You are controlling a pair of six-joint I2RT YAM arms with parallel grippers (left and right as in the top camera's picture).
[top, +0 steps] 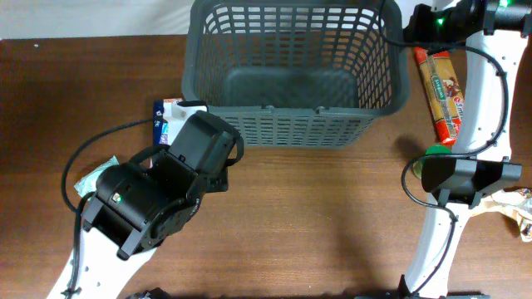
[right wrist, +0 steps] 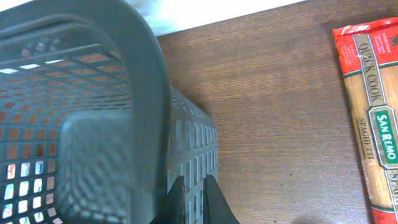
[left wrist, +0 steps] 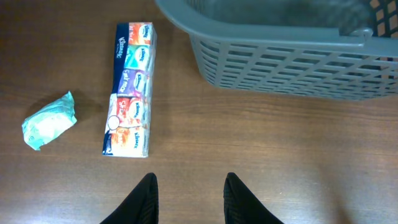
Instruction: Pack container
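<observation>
Here's the table (top: pixel 332 216): dark brown wood, grain running side to side, with a pale white wall (top: pixel 83 17) behind its far edge. The container (top: pixel 295 75) stands upright against that far edge, about midway along. It is big and grey, with light coming through its slotted sides and its solid bottom in plain sight.

Just off the container's near left corner lies a tissue pack (left wrist: pixel 129 93), a long flat strip of coloured panels. It lies flat on the wood, close to the container wall but apart from it. Further out from the container on that same side sits a crumpled green packet (left wrist: pixel 50 121), well clear of the tissues.

The left gripper (left wrist: pixel 189 183) hangs above bare wood on the container's near side. Its two black fingers (left wrist: pixel 148 196) are partly open with only table between them. A black cable (top: pixel 91 149) loops off that arm.

Over on the container's right side, a red spaghetti packet (right wrist: pixel 373 112) lies lengthwise beside the wall with a strip of wood between them. The right gripper (right wrist: pixel 194 186) is down at the container's far right corner, outside the thick rim. Its fingers are drawn narrow with just a thin slit between them, and I see nothing held. Whether they touch the lattice I cannot tell.

Beyond the spaghetti, away from the container at the table's right edge, a crumpled wrapper (top: pixel 524 212) pokes into sight.
</observation>
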